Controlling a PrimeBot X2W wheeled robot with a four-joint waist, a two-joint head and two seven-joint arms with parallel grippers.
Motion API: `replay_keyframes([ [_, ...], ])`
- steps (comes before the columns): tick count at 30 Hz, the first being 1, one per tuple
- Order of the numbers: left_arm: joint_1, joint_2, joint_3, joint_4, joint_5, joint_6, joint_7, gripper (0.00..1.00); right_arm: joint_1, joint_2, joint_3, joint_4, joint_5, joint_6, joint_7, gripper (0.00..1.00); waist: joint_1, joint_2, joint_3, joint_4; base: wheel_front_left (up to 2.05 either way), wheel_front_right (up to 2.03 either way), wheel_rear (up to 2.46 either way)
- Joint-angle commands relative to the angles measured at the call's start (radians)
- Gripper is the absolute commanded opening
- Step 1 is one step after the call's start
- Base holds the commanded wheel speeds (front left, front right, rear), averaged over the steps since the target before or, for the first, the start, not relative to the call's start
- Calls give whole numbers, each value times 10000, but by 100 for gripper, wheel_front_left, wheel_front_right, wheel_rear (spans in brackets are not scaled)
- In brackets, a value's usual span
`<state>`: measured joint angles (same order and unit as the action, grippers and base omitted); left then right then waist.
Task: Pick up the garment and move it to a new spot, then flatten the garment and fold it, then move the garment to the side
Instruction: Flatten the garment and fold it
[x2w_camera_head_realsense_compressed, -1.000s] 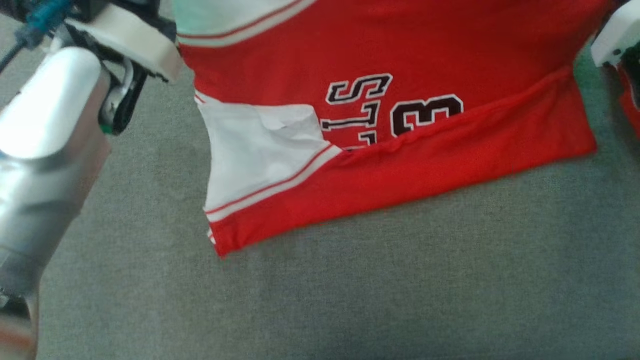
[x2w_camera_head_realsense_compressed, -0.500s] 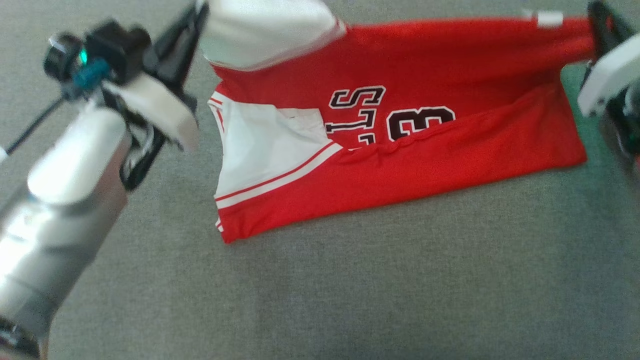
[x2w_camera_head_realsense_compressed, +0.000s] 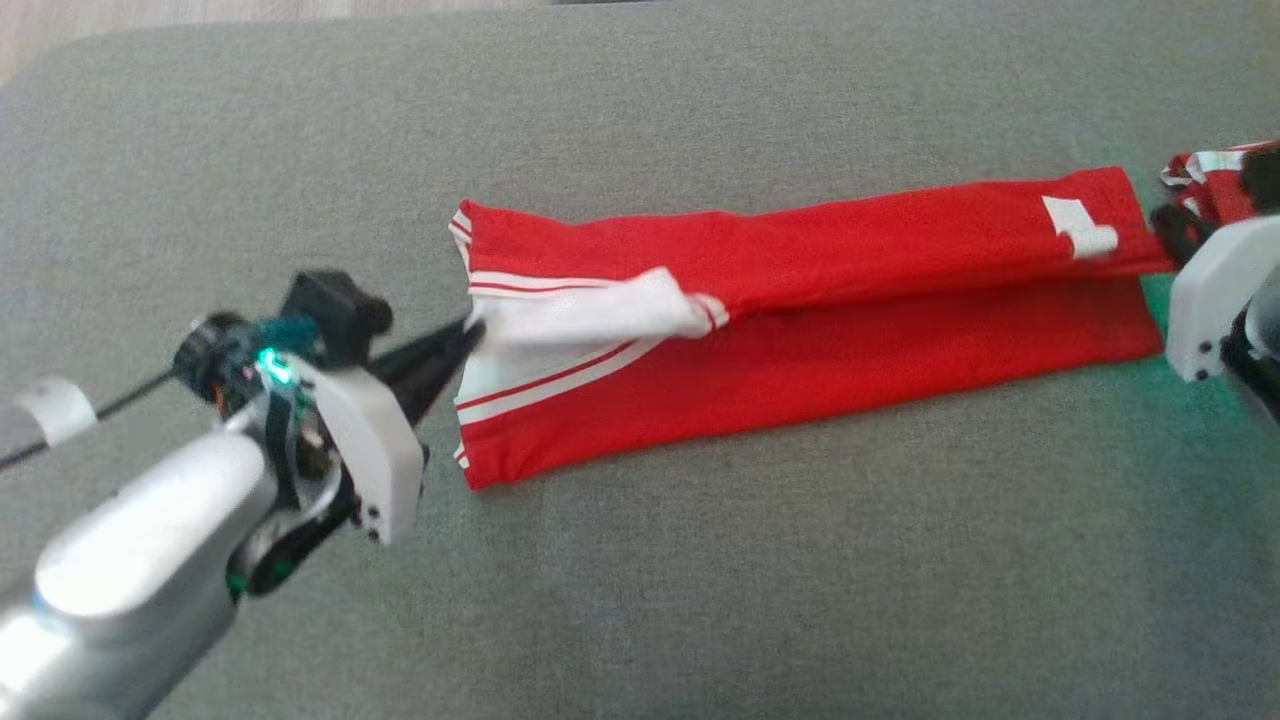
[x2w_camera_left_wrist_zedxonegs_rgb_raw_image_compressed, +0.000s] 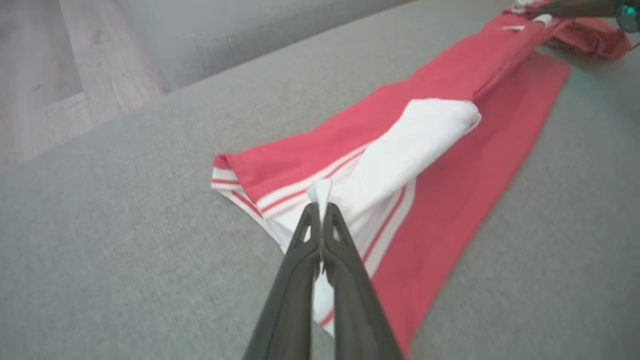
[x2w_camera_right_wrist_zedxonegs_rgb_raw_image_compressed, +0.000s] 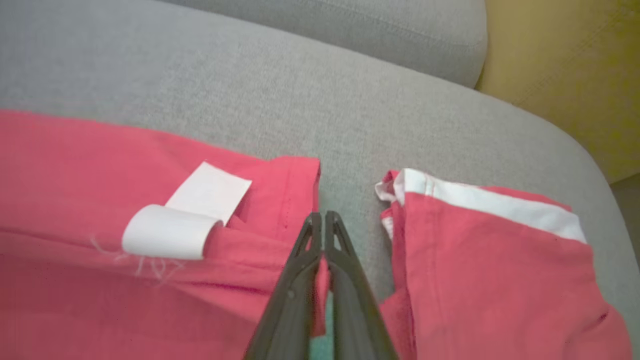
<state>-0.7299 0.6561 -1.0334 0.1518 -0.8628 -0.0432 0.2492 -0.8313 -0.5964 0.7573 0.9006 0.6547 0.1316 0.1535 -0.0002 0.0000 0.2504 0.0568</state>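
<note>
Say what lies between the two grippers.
In the head view, the folded red garment spans it, pinched by left gripper and right gripper at its ends.

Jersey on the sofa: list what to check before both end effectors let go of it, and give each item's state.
1. Left end effector shut on the white panel of the jersey: ok.
2. Right end effector shut on the jersey's red edge: ok.
3. Jersey resting on the sofa cushion as a long folded band: ok.
4. Fold lying flat: not ok, the white panel bulges up near the left end.
5. Bunched red cloth beyond the right end effector is separate from this jersey: ok.
</note>
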Motion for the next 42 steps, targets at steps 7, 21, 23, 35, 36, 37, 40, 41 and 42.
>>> replay_keyframes([
  [7,316,943,95,-1422,-326,532,998,0,157,-888,938,-910,550,-9,765,0,2,0,-37,-88,0,0,0],
  [21,504,938,-97,-1644,-479,813,1418,100,274,-1227,1648,-1271,1518,-9,1706,100,2,0,-167,-272,0,0,0],
  [23,527,831,-33,-1567,-442,898,1195,100,322,-1170,1651,-1269,1725,-9,1869,100,2,0,-239,-314,0,0,0],
  [35,552,-287,1621,-688,214,2589,-2558,100,-247,-472,-127,-1704,2625,-9,-500,100,2,0,-1046,-505,0,0,0],
  [36,625,-406,1835,-620,182,2755,-2968,100,-238,-344,-297,-1779,2592,-9,-842,100,2,0,-1105,-516,0,0,0],
  [37,715,-526,2070,-541,138,2937,-3395,100,-212,-213,-455,-1836,2509,-9,-1199,100,2,0,-1167,-525,0,0,0],
  [40,1025,-787,2563,-317,150,3328,-4478,100,-16,285,-1011,-1889,2176,-9,-2377,100,2,0,-1360,-546,0,0,0],
  [41,1149,-877,2713,-263,177,3451,-4698,100,102,513,-1225,-1890,2063,-9,-2760,100,2,0,-1428,-548,0,0,0],
  [42,1306,-1002,2908,-240,136,3529,-4858,100,239,752,-1446,-1883,1940,-9,-3138,100,2,0,-1497,-555,0,0,0],
])
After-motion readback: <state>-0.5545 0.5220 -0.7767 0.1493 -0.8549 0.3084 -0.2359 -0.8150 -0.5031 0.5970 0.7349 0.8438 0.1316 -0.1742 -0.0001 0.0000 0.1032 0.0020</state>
